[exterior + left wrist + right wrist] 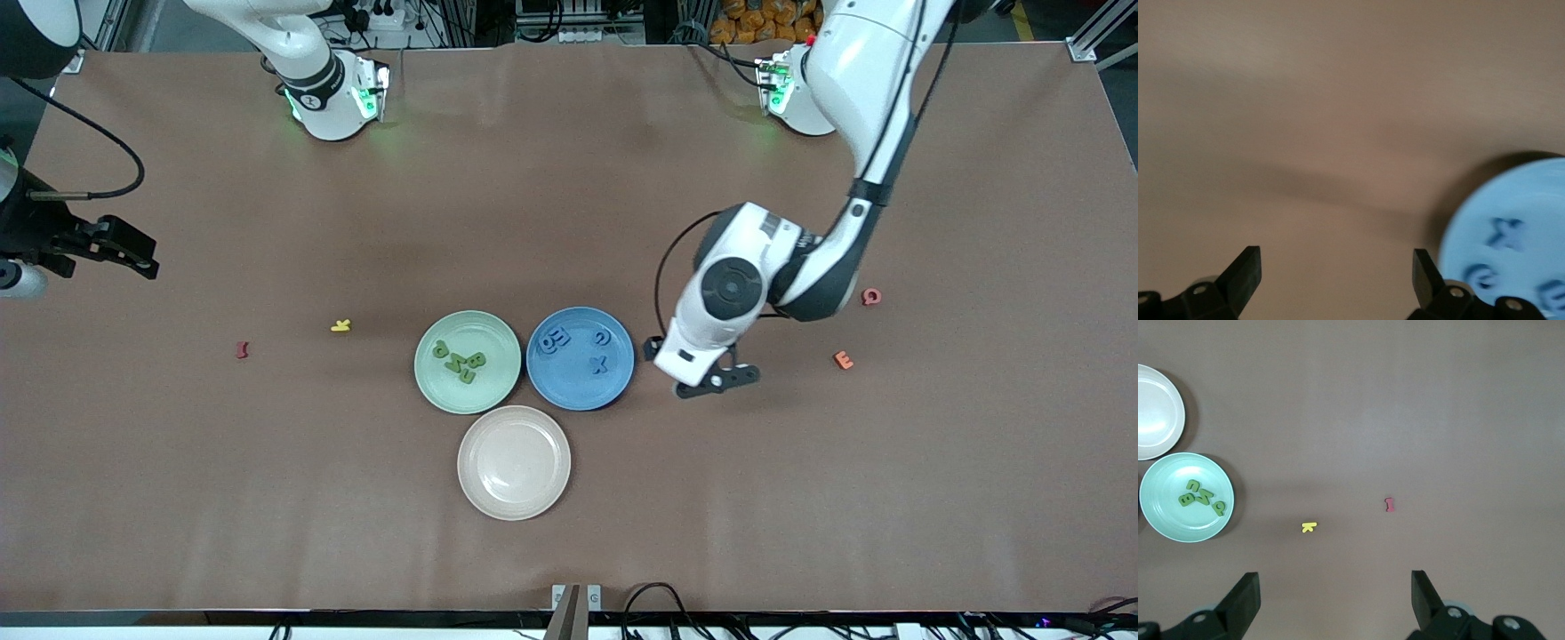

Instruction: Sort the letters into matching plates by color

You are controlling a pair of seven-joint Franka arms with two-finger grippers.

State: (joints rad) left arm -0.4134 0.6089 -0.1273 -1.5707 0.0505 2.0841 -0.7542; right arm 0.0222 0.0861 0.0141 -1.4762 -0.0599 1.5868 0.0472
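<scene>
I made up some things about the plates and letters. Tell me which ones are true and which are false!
1. The green plate has four green letters in it. True.
2. The cream plate holds a yellow letter. False: it holds nothing; the yellow letter lies on the table toward the right arm's end.
3. The left gripper is squeezing a blue letter. False: it is open and holds nothing, beside the blue plate.
4. Blue letters lie in the blue plate. True.
5. The right gripper is over the green plate. False: it waits open at the right arm's end of the table.
</scene>
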